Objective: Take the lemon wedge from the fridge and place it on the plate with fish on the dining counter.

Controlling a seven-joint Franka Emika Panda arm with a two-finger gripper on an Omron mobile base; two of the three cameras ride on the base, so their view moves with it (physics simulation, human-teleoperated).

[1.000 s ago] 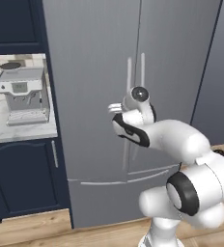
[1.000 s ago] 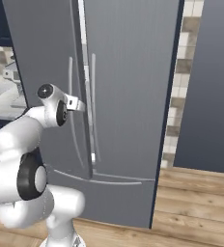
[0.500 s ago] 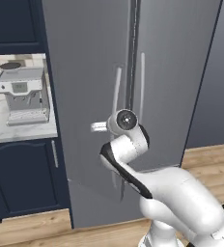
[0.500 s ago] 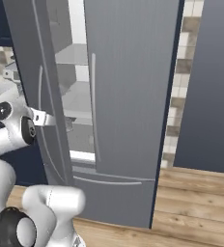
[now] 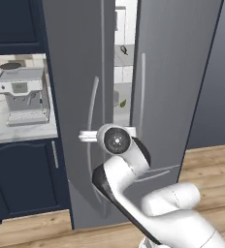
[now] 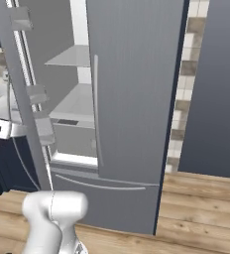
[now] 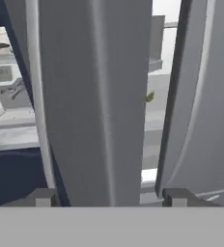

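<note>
The arm is bent up in front of the fridge, the jaws spread wide to either side of the left door's edge, nothing gripped. The lemon wedge is seen beyond and right of the jaws, on a shelf inside.

My arm: white, dark-jointed, bent upward at the elbow, wrist turned level. My gripper: spread wide, one dark fingertip at each side, a broad gap between them, nothing clasped, both tips level with each other.
</note>
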